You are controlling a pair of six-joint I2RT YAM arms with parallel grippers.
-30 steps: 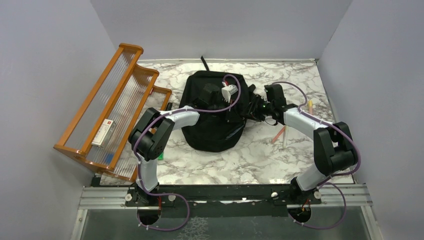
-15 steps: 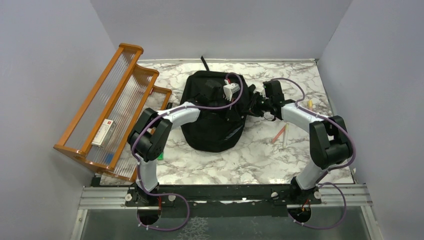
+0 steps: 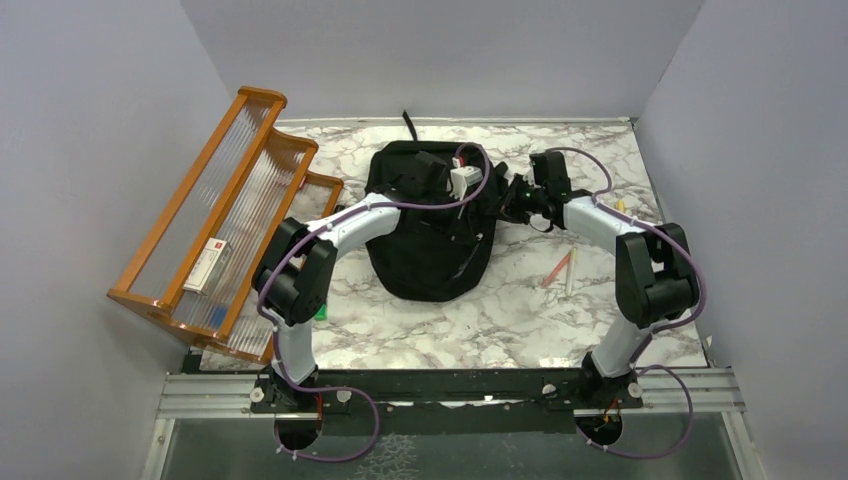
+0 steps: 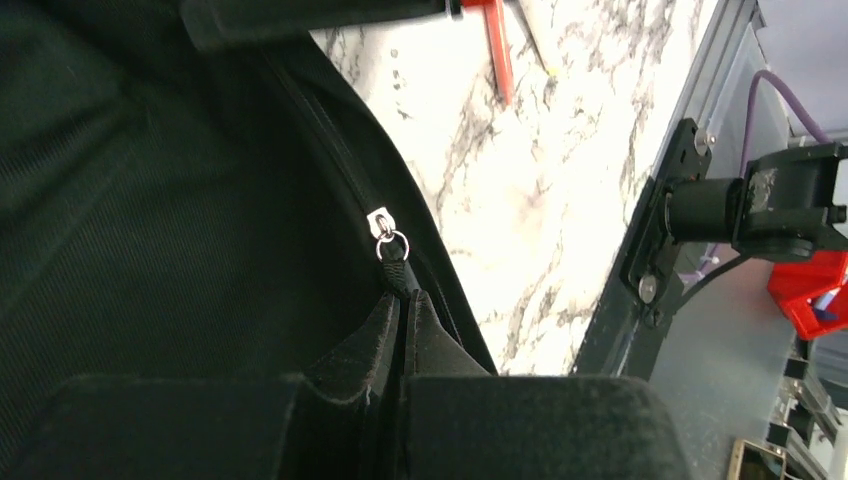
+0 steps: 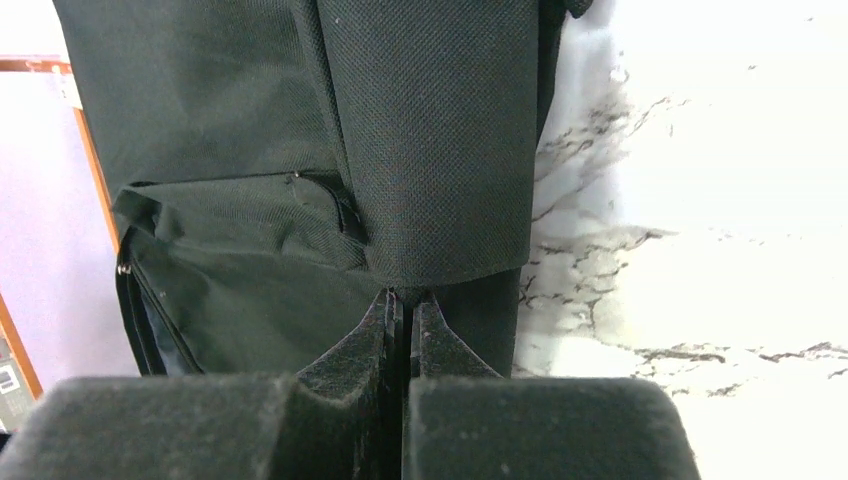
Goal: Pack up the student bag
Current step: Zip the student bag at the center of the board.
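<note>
Right gripper (image 5: 405, 298) moved in, now pinching student bag (image 3: 425, 255) fabric; left gripper (image 4: 402, 298) clamping zip pull (image 4: 396, 262); I'm aiming to tug straight along track (image 4: 322, 112).

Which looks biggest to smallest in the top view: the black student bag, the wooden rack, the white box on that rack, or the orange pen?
1. wooden rack, though it may sit nearer the camera
2. student bag
3. white box
4. orange pen: similar length to the box, but thinner
</note>
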